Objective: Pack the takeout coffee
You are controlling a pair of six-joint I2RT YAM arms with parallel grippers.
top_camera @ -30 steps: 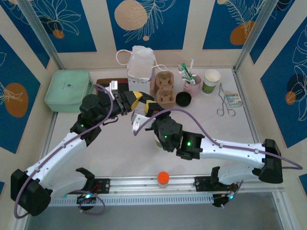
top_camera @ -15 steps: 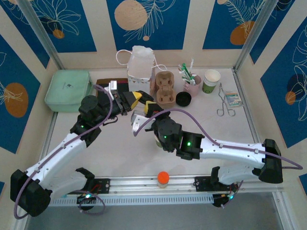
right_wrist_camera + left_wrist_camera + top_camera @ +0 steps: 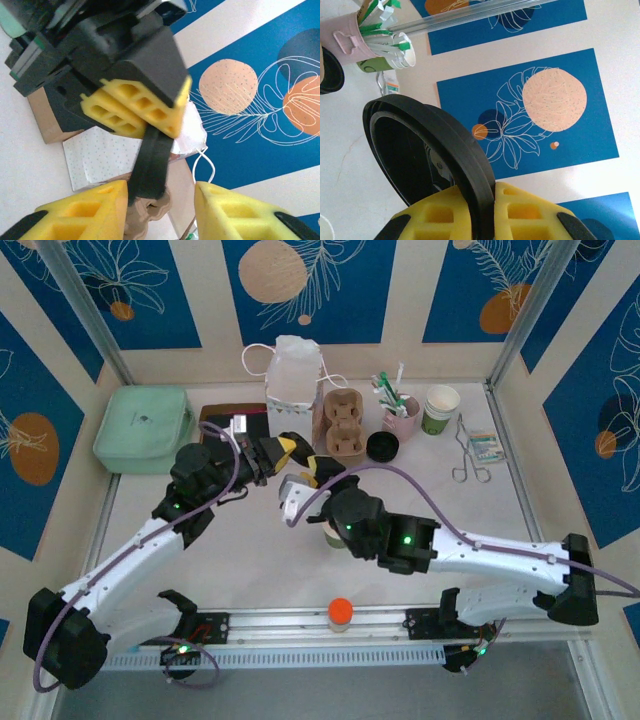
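The left claw [image 3: 487,202] is closed on the rim of the black lid [image 3: 440,130], which stands on edge between its yellow pads [image 3: 445,222]; these pads hide the lower part of the lid. The right claw [image 3: 160,205] is open, with one pad on each side of the same lid edge, and I cannot tell if the nearer pad touches it. Seen from above, the two claws meet near the middle of the worktop [image 3: 500,500]. The right arm covers most of the takeout coffee cup [image 3: 333,538] just under it; only a pale slice shows and its band is hard to make out. Behind them are the brown carrier [image 3: 340,430], a white paper bag [image 3: 293,380], a pink mug [image 3: 402,420] holding green-and-white sticks, a lidless white-and-green cup [image 3: 440,408] and a second black lid [image 3: 382,447] lying flat. A closed green box [image 3: 143,428] sits at the far left
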